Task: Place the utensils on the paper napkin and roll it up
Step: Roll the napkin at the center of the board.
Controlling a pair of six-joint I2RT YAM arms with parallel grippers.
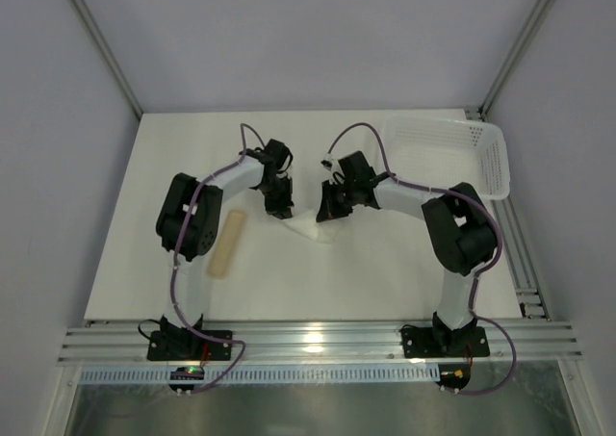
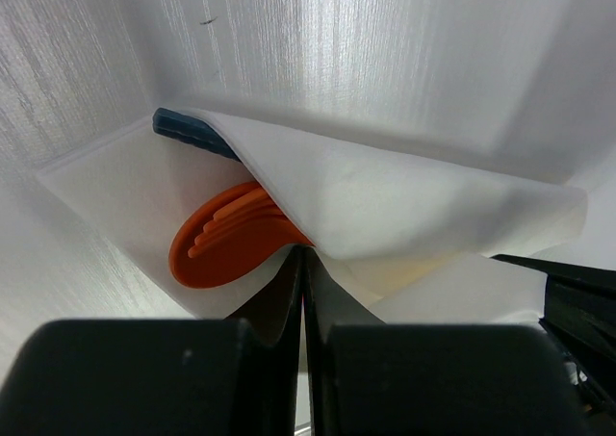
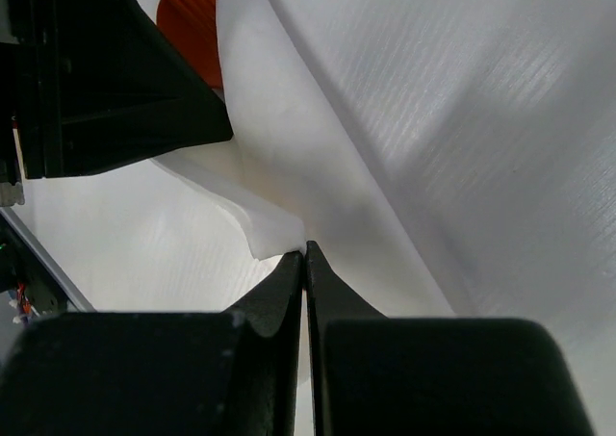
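Note:
The paper napkin lies mid-table between both grippers, folded over the utensils. In the left wrist view a raised white flap of the napkin covers the orange utensils, a round spoon bowl with ribbed tines on it, and a dark blue handle end pokes out at the far side. My left gripper is shut, pinching the flap's edge at its tips. My right gripper is shut on a folded napkin edge. Orange tines show beside the left gripper's black body.
A short beige cylinder lies on the table left of the napkin, beside the left arm. A white perforated basket stands at the back right. Grey walls enclose the table on three sides.

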